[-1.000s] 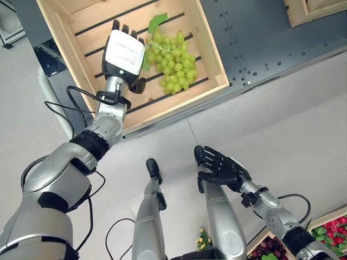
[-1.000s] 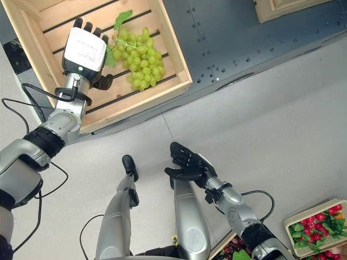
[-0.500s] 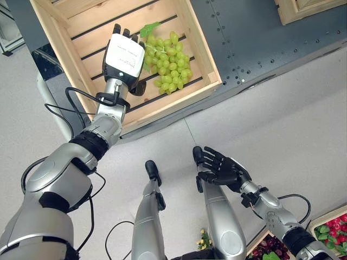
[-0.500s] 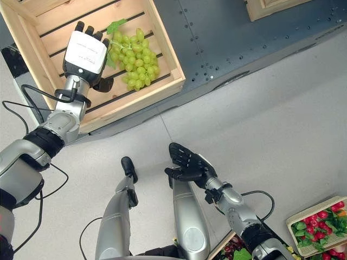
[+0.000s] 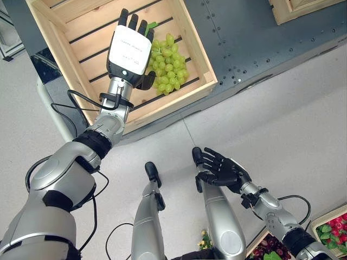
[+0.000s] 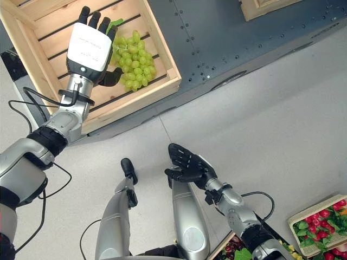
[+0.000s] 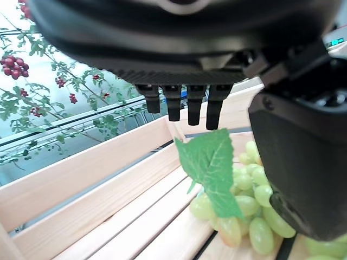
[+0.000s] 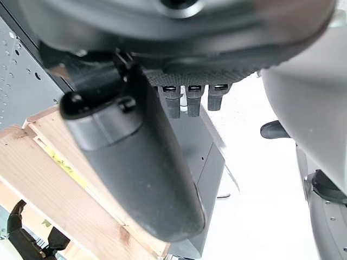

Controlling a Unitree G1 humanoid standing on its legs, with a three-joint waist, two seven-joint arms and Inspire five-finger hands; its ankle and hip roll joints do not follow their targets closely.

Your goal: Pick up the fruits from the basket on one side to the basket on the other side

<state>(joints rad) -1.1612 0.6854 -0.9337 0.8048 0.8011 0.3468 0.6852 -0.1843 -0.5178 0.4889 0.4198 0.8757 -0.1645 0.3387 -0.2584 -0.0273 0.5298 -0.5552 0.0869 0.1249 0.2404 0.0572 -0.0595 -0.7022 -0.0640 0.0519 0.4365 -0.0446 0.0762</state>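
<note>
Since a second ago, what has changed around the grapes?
The left robot hand has reached further over the crate, its open fingers now above the grapes and their leaf, not gripping them. The grapes lie where they were. The right robot hand remains open, high over the floor.

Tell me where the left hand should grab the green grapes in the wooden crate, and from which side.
Likely best from above: close round the middle of the green grapes, where the cluster is widest. They lie flat on the wooden crate floor, so nothing can slip underneath. The left hand hovers open beside them, at the leaf end.
</note>
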